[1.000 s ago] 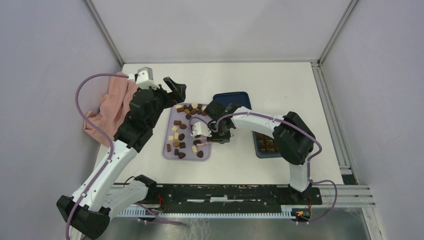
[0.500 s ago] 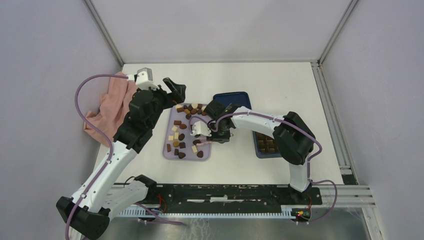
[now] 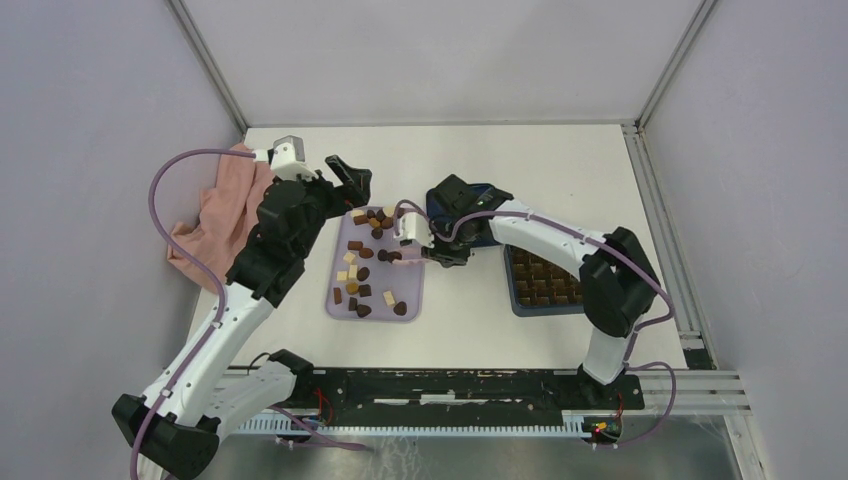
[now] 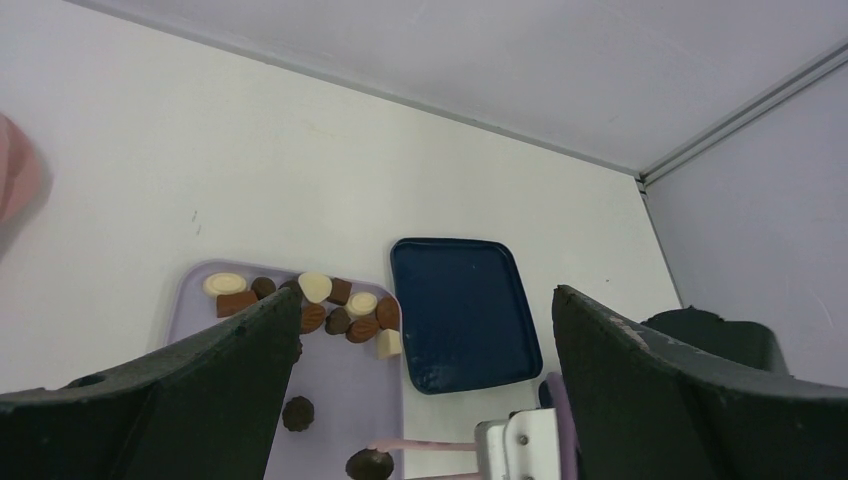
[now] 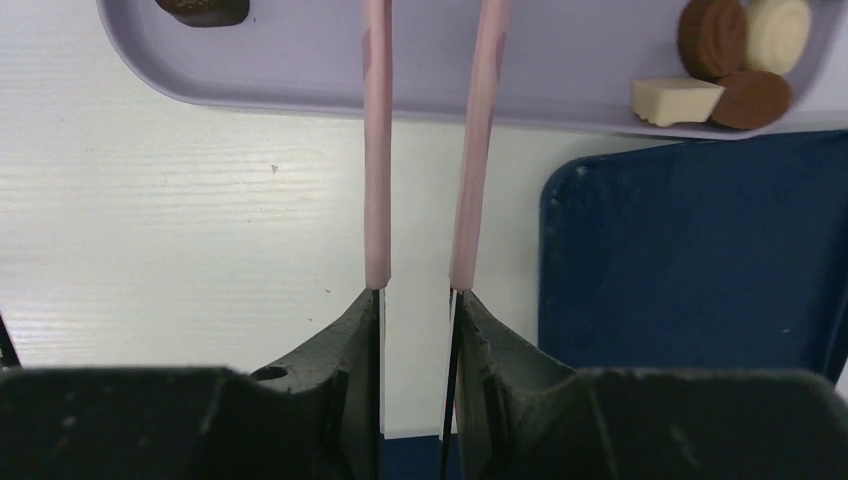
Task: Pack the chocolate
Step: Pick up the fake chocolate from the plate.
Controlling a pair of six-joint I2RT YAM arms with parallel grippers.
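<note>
Wrist view reveals right gripper (image 5: 417,296) clamping pink tongs (image 5: 377,150); left gripper (image 4: 422,300) spread wide.

- No text, label, brand, number or sign readable in any of the three views.
- On the chocolate (image 5: 712,37): plain surfaces, with no stamp or letters to make out.
- On the lilac tray (image 5: 600,60) and the dark blue box (image 3: 540,282): plain colour only, no print to see.
</note>
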